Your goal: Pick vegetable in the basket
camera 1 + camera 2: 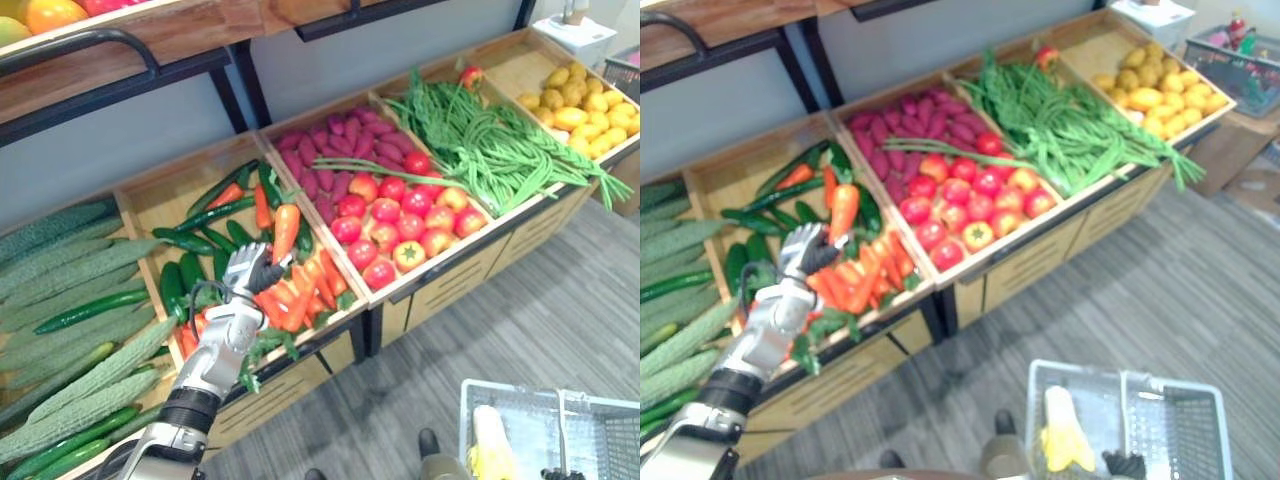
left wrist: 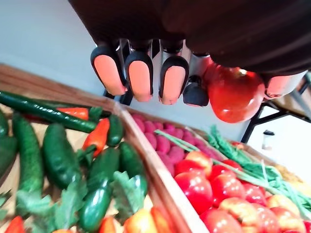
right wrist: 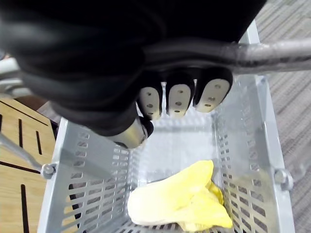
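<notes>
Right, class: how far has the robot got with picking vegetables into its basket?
Done: one yellow vegetable lies in the grey basket, whose handle the right hand grips. In hand: the left hand pinches an orange carrot over the wooden crate of carrots and cucumbers. Left: carrying it across to the basket and dropping it in.

A wooden stand (image 1: pixel 165 190) of sloped bins is set under and around the left hand (image 1: pixel 250 270). Beyond the hand a pale grey wall (image 1: pixel 330 60) is seen, crossed by a wooden shelf (image 1: pixel 180 40) carried on black struts (image 1: pixel 235 100). To the hand's right, grey plank floor (image 1: pixel 520 320) is laid below the stand's slatted front (image 1: pixel 455 280).
</notes>
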You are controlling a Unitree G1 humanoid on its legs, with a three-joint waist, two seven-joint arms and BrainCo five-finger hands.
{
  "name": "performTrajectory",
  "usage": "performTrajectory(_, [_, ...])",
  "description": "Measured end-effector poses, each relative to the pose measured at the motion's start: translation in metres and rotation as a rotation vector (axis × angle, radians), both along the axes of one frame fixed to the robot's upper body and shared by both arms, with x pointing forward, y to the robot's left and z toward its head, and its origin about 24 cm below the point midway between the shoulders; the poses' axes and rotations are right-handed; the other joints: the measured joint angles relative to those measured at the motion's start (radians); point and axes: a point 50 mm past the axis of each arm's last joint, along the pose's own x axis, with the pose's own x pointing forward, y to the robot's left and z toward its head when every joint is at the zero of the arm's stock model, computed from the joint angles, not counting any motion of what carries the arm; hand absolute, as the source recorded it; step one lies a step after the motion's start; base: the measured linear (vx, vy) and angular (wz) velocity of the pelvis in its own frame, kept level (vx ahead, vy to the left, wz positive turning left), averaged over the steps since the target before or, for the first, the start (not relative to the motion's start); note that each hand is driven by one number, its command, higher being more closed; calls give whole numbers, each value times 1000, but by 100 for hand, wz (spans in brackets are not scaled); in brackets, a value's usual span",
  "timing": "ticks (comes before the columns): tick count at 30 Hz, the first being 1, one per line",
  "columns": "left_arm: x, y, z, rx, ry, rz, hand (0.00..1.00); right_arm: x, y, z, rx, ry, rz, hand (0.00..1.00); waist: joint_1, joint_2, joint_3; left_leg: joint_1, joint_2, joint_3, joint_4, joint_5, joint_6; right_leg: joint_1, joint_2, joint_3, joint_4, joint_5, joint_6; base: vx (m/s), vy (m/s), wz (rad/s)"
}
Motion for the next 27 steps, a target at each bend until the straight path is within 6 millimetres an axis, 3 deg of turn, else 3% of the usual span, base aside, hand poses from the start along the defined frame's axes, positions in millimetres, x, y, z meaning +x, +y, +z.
performTrajectory(2, [-1,-3,13,15,-51,-34,100,6,-18,12,-61,-9,40,100,-2,-5,-7,5,-2,10,0,-1,-1,-2,1,19,-1,2,3,-1,4,-20])
performTrajectory(6, [-12,-18,35,45,-147,-163,100,38,-59,50,-233,-62,150,100,17,-13,-11,51,-1,109,0,-17,-12,-5,22,120,-21,32,9,6,9,-66])
performTrajectory(11, [-33,-51,53,52,-215,-438,100,89,-78,110,-447,-139,497,100,13,-29,-42,108,9,258,-6,-40,-36,-38,69,268,-22,47,18,-22,-36,-87])
performTrajectory(16, [-54,-70,67,41,-223,-649,100,105,-77,128,-509,-114,676,100,17,-45,-60,161,20,362,-6,-56,-59,-38,102,357,-21,55,22,-9,-38,-60])
performTrajectory(21, [-71,-97,73,-45,-183,-874,100,121,-64,144,-546,-114,858,100,20,-35,-77,201,25,466,3,-79,-85,-39,137,428,-20,69,19,-4,-12,-56])
performTrajectory(27, [-91,-138,77,-85,-86,-1194,100,144,-37,164,-597,-139,1145,100,17,-7,-95,211,115,564,200,-190,-115,-38,179,498,-3,69,19,13,-28,-44])
